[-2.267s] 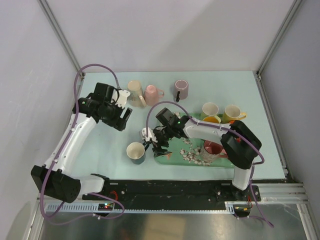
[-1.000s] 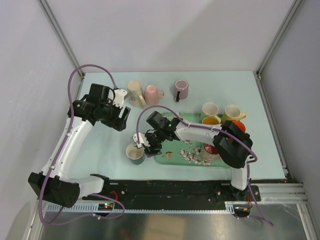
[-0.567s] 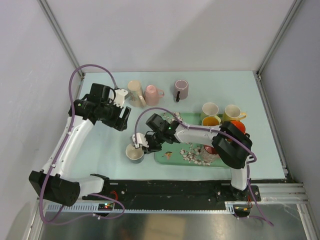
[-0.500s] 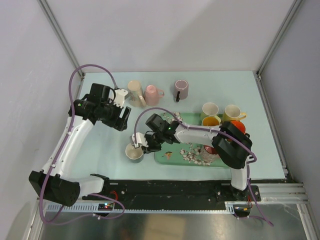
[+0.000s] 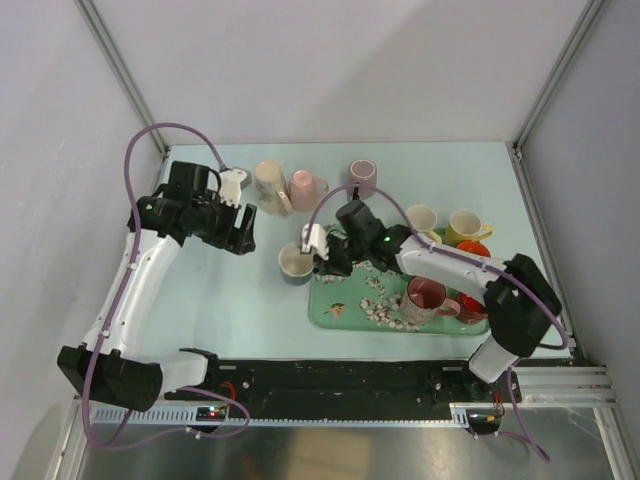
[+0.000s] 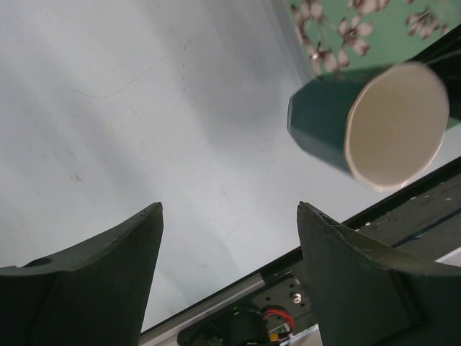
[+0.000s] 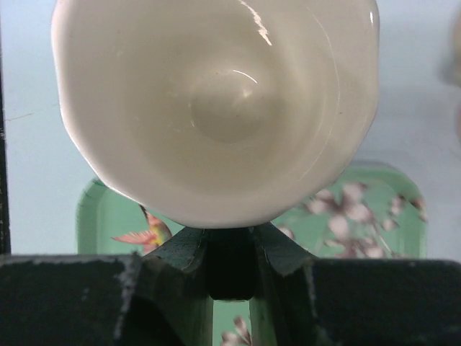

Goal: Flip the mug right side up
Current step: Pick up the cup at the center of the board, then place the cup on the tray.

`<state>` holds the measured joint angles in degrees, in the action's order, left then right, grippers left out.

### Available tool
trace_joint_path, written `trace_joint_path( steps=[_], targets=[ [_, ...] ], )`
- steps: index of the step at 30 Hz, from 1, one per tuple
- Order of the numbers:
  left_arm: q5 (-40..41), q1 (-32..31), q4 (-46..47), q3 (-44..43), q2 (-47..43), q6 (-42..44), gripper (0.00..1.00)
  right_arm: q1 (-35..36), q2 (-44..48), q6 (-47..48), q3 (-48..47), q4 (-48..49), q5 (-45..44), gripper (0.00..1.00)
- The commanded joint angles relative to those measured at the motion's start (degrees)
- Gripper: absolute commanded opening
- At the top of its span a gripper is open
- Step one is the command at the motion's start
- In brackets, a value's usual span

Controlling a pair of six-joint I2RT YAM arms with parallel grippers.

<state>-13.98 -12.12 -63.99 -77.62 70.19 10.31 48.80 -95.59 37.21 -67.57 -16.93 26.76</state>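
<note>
Pinching the dark green mug [image 5: 297, 263] by its handle in the right gripper [image 5: 325, 256], mid-table, just left of the floral tray [image 5: 345, 308]. Showing its cream interior to the overhead camera, mouth up but tipped leftward; long axis judged a little short of vertical. Apparently lifted off the table [image 5: 220, 300], with a shadow beneath it in the left wrist view, though contact hard to rule out. Hovering apart on the mug's left, fingers spread wide with nothing between them: the left gripper [image 5: 240, 228]. Handle side turned right, making the right arm the nearer one and the one in charge. Likely left to do: levelling the base, lowering to the table, letting go. Risk: rolling on release if set down tilted.
</note>
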Motion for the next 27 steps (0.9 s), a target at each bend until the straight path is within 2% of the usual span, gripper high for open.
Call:
trace_joint_path(
  steps=[1,8,15,27],
  targets=[
    [-7.61,3.41,1.16,-3.53,0.48,-4.66,0.79,-4.61,7.37,-4.58,2.05,6.78,-0.63,0.0],
    [-6.0,4.58,1.42,-3.19,1.42,-5.17,0.79,-14.37,8.63,-7.01,4.42,7.91,-2.55,0.0],
    [-5.83,4.68,1.48,-2.77,1.07,-4.97,0.8,-21.92,7.98,-5.21,6.05,8.37,-3.13,0.0],
    [-6.16,4.74,1.42,-2.37,0.85,-4.97,0.8,-24.66,7.63,-5.73,10.13,10.13,-5.23,0.0]
  ],
)
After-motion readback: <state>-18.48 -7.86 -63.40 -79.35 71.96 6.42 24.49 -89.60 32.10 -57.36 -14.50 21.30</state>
